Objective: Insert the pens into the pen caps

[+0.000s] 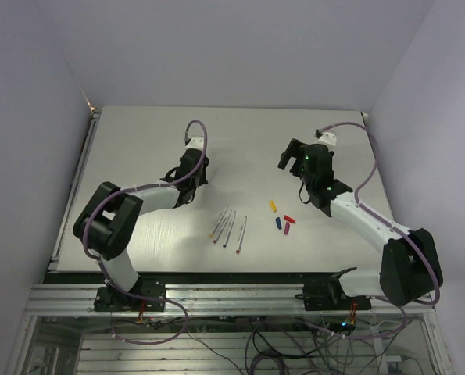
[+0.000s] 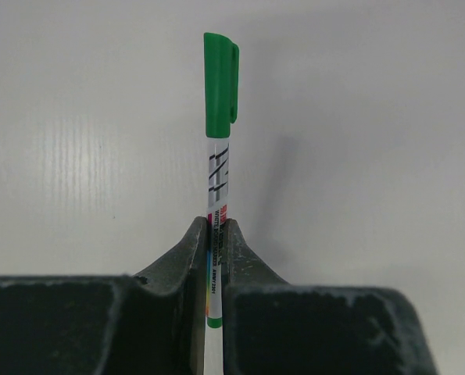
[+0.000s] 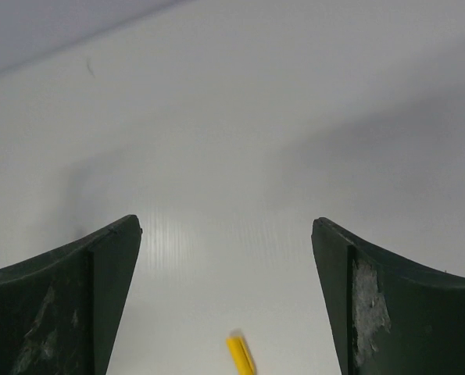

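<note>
1. One green pen is clamped between the closed jaws of the left end effector. Its white printed barrel runs out beyond the fingertips, and a green cap sits on the far end.
2. The right end effector has its jaws wide apart and holds nothing. A yellow cap lies on the counter between and below them.
3. Four pens lie close together near the middle of the counter's near edge, well apart from both end effectors. Just to their right lie the yellow cap, a blue cap and a red cap.
4. In the right wrist view the bottom edge cuts off the yellow cap, and only a sliver of the green pen shows at the left edge. From above, the left arm hides the held pen. Among the loose pens' tips, one is yellow-orange and another red.
5. The loose pens are thin and pale grey; the caps are short and stubby.
</note>
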Action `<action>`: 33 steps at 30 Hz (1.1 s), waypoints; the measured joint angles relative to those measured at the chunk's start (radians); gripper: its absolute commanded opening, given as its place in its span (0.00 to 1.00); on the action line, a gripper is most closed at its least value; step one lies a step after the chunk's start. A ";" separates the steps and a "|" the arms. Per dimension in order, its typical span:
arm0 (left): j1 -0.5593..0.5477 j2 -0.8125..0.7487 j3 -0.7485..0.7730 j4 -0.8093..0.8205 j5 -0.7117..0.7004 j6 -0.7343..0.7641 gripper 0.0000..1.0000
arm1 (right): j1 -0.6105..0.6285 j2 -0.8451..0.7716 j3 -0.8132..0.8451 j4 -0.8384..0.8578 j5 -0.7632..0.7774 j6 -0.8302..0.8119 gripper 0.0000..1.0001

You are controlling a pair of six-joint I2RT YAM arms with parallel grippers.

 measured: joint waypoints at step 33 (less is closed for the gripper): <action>0.018 0.123 0.083 -0.146 0.040 0.031 0.45 | 0.002 0.058 -0.079 -0.002 -0.133 -0.084 0.62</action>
